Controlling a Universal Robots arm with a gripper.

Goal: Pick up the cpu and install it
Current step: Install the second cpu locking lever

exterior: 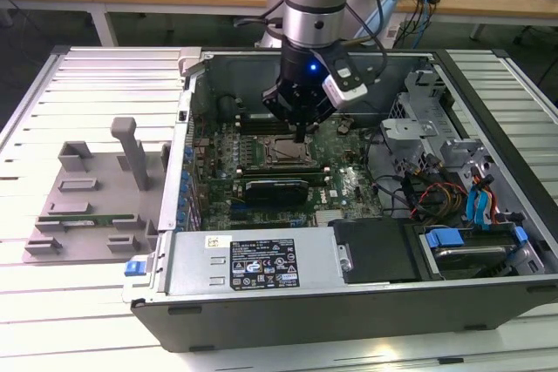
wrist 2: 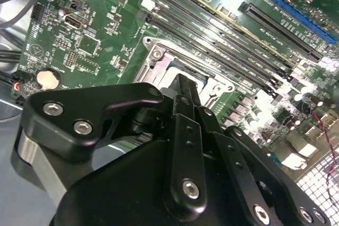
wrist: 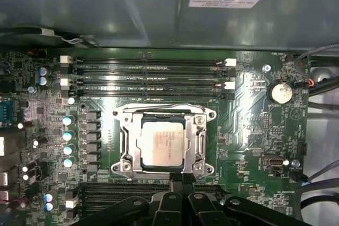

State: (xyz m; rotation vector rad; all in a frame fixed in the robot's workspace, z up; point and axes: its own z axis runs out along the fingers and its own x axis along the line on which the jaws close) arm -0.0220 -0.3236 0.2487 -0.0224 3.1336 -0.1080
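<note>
First wrist view: cpu (wrist: 162,143) already seated in socket (wrist: 163,141); claw (wrist: 181,179) narrow, empty, hovering just above socket's edge; latch state unclear.

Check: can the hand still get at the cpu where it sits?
Probably yes: the cpu lies uncovered in its socket, and the hand hangs just above with nothing between.
</note>
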